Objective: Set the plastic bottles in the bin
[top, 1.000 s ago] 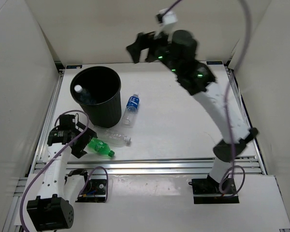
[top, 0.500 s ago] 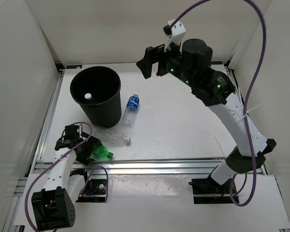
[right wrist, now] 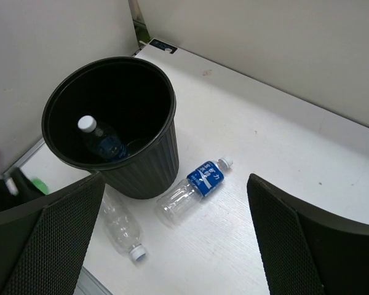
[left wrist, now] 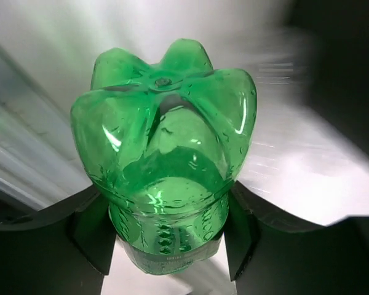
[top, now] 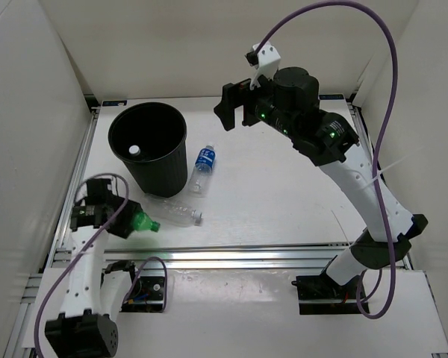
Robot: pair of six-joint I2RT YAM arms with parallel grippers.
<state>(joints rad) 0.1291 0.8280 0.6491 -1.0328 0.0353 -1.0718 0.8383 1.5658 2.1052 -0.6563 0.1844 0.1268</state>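
My left gripper (top: 113,218) is shut on the translucent green bottle (top: 140,221), near the table's front left. In the left wrist view the green bottle (left wrist: 166,153) fills the frame base-first, and the black fingers (left wrist: 89,230) press on its sides. The black bin (top: 166,175) stands behind it with a blue-labelled bottle (right wrist: 101,141) inside. Another blue-labelled bottle (top: 202,168) lies right of the bin. A plain clear bottle (top: 175,212) lies in front of the bin. My right gripper (top: 235,104) hangs open, high above the table's back, holding nothing.
White walls close in the table on the left, back and right. Aluminium rails (top: 246,257) run along the near edge. A purple cable (top: 388,89) loops over the right arm. The bin (right wrist: 163,153) is seen from above in the right wrist view.
My left gripper has shut on the green bottle and drawn it a little to the left. The right arm has shifted slightly, its gripper still open.
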